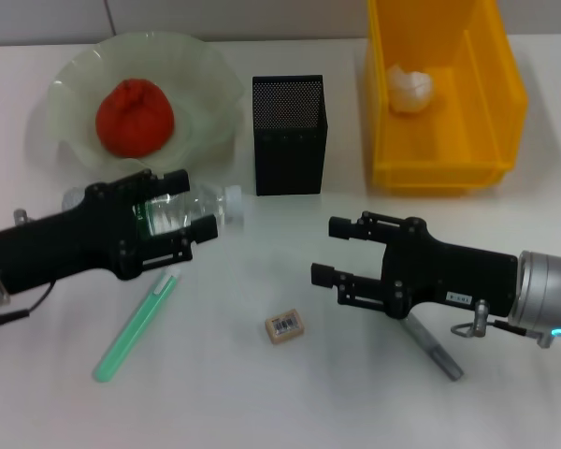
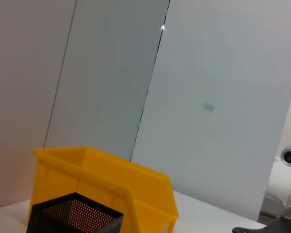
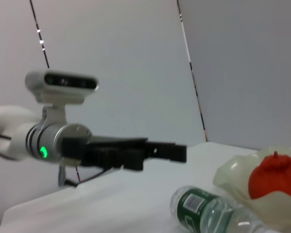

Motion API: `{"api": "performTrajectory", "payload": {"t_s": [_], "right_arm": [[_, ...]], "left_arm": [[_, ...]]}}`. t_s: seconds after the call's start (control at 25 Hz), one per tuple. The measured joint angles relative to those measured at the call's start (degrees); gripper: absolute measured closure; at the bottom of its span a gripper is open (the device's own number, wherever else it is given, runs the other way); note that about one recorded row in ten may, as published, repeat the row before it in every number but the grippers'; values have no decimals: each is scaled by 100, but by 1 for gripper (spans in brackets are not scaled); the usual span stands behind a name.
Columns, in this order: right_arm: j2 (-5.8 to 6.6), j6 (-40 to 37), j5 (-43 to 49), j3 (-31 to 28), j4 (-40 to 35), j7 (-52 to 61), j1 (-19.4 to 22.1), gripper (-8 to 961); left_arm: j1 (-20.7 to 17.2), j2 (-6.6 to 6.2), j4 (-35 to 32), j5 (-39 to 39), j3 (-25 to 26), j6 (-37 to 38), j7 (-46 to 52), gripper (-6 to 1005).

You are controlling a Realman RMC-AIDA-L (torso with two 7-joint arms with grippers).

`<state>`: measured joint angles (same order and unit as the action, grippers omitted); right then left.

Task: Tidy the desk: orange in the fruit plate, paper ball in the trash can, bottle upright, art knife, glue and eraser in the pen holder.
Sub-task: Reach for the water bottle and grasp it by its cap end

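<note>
The left pincer [image 1: 194, 204] hangs open above the lying bottle [image 1: 182, 213], touching nothing visibly. It should close mid-body, then tip it upright onto the bench [image 1: 262, 393] slowly. The right pincer [image 1: 329, 249] hovers open, empty.

The orange [image 1: 135, 117] sits in the green wavy plate [image 1: 210, 94]. The white paper ball [image 1: 409, 89] lies in the yellow bin [image 1: 494, 103]. The clear bottle [image 1: 201, 208] lies on its side. The beige eraser [image 1: 286, 326] lies on the table, well before the black mesh holder [image 1: 289, 136].

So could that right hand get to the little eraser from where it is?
Probably yes. The right hand hangs open beside the eraser, with only bare table between them; the grey pen lies on its other side.
</note>
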<state>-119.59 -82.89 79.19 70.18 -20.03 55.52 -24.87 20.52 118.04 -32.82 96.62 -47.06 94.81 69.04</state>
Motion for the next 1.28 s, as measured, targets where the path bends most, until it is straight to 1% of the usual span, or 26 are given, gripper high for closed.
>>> {"api": "performTrajectory", "payload": {"t_s": [0.08, 0.12, 0.16, 0.24, 0.32, 0.44, 0.6, 0.68, 0.84, 0.92, 1.04, 1.28], "right_arm": [[-4, 7, -8, 2, 81, -10, 0, 275], [-4, 11, -19, -15, 118, -14, 0, 275], [-5, 20, -28, -34, 161, -21, 3, 275], [-5, 71, -38, -56, 231, -45, 10, 275], [-4, 120, -43, -59, 282, -60, 16, 275], [-3, 135, -46, -58, 327, -62, 31, 275], [-2, 137, -54, -58, 385, -62, 41, 275], [-2, 138, -61, -68, 438, -63, 46, 276], [-2, 171, -65, -75, 473, -63, 44, 276], [-2, 216, -66, -75, 503, -63, 36, 276], [-4, 256, -70, -75, 525, -63, 30, 276], [-11, 262, -79, -83, 527, -65, 42, 276]], "left_arm": [[34, -1, -240, 37, -52, -39, 260, 216], [34, -1, -240, 37, -52, -39, 260, 216], [138, -1, -590, 321, -83, -100, 761, 216], [276, -1, -877, 694, -95, -162, 1279, 216], [547, 1, -1239, 1320, -111, -227, 1960, 216], [974, 15, -1603, 2072, -114, -260, 2703, 216], [1424, 54, -2037, 2769, -256, -270, 3349, 218], [1549, 59, -2253, 2939, -500, -356, 3582, 222], [1625, 60, -2923, 3268, -1456, -776, 4161, 229], [1672, 64, -3222, 3508, -1851, -888, 4286, 233], [1804, 70, -3329, 3751, -2112, -951, 4343, 239], [2071, 86, -3245, 4396, -2657, -1262, 4405, 251]]}}
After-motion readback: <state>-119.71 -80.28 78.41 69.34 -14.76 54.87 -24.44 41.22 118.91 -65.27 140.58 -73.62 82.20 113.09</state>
